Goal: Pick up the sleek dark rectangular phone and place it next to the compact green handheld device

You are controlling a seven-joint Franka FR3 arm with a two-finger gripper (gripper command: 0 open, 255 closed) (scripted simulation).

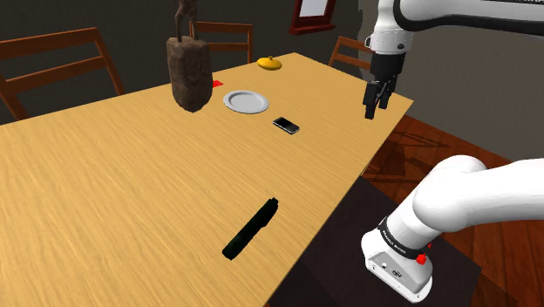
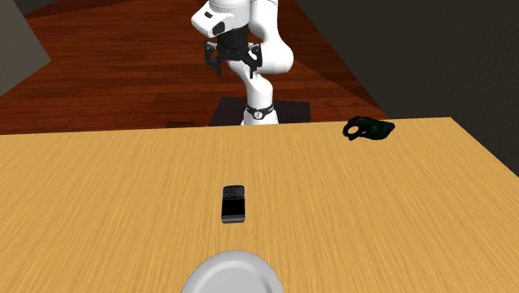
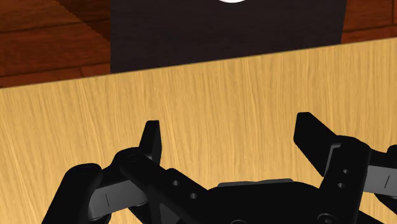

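The white arm rises from its stand [image 1: 384, 218], bends over at the top and points its wrist straight down, so the end effector [image 1: 377, 98] hangs in the air above the surface [image 1: 131, 192], close to the edge on the stand's side. Its two black fingers [image 3: 151, 140] are spread wide apart with nothing between them, and under them lies bare wood grain with the surface's edge just beyond. The phone [image 1: 286, 125] lies flat, in from that same edge and just beside the plate [image 1: 246, 101], apart from the end effector. The green device [image 1: 251, 228] lies further along that edge, well apart from the phone. The second exterior view faces the arm across the surface and shows the phone's [image 2: 234, 203] keypad face and the device's [image 2: 369, 128] looped end right at the edge. The shoulder view adds a brown sculpture [image 1: 188, 70], a yellow object [image 1: 271, 63] at the far edge, a small red piece [image 1: 217, 83] and three chair backs [image 1: 52, 61]. There is one phone, one green device and one plate.
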